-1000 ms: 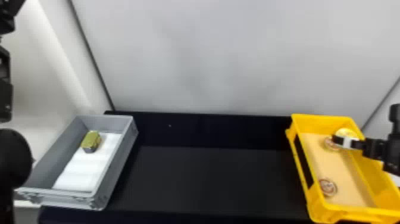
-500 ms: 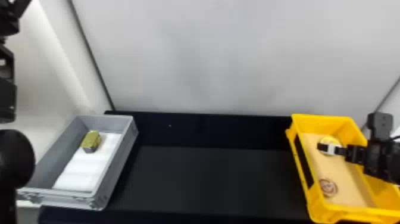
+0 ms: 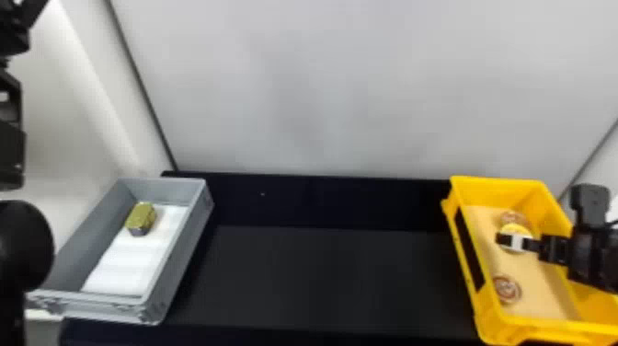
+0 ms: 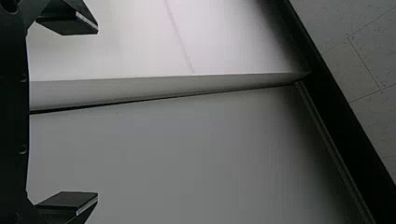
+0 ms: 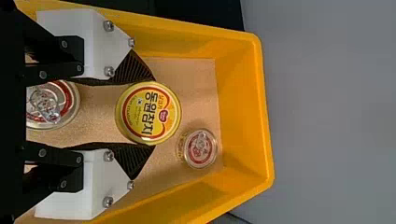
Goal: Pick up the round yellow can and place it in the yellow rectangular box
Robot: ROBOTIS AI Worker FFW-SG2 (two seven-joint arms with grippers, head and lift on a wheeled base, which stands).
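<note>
My right gripper (image 3: 515, 242) is inside the yellow rectangular box (image 3: 464, 257), shut on the round yellow can (image 3: 514, 229). The right wrist view has the can (image 5: 148, 113) lid toward the camera, pinched at its edges between the dark ribbed fingers of the right gripper (image 5: 152, 114). Whether the can touches the box floor, I cannot tell. My left arm (image 3: 11, 152) is parked at the left edge of the head view. In the left wrist view the left gripper (image 4: 97, 113) stands open, nothing between its fingers.
Two cans with reddish printed lids (image 5: 201, 148) (image 5: 51, 105) lie in the yellow box, on either side of the held can. A grey box (image 3: 184, 257) at the left holds a gold-green can (image 3: 141, 218) on white padding. Black table (image 3: 331, 280) lies between the boxes.
My right gripper has moved down, lowering the round yellow can in the yellow box. The left arm has barely moved.
</note>
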